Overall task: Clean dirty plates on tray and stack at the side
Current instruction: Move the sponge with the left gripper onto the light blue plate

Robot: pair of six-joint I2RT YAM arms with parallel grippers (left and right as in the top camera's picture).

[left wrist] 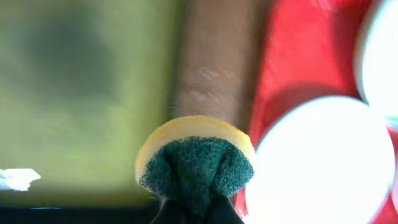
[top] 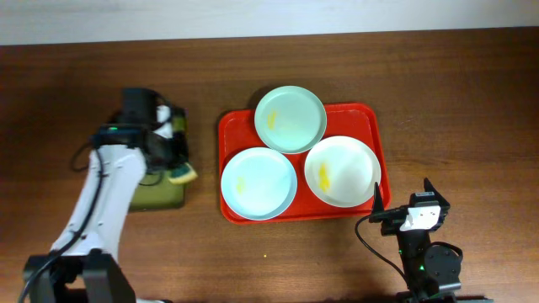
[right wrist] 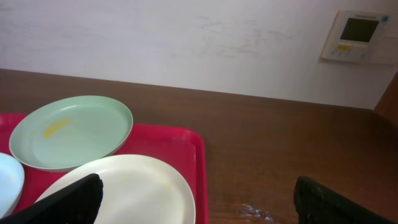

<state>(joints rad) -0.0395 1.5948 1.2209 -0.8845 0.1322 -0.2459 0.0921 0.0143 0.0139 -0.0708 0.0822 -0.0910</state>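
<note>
My left gripper point(top: 173, 160) grips the sponge point(top: 182, 174) toward the left edge. My right gripper point(top: 400, 194) rests open at the front edge, near the tray point(top: 368, 115) of plates point(top: 290, 119).

We find the large tray point(top: 232, 126) at the middle of the counter point(top: 472, 101), with three plates on it. The back plate point(top: 290, 119) sits midway along the far side and overhangs the far rim. The front-left plate point(top: 258, 183) lies before it to the left, and the front-right plate point(top: 342, 171) before it to the right. The three crowd together, and we cannot tell whether their edges touch. Left of the large tray, with a strip of counter between, lies the small tray point(top: 160, 198). The left gripper point(top: 174, 160) holds a sponge point(top: 182, 174) over that small tray's right edge. The right gripper point(top: 402, 195) stands just before the large tray's front-right corner, off the tray
</note>
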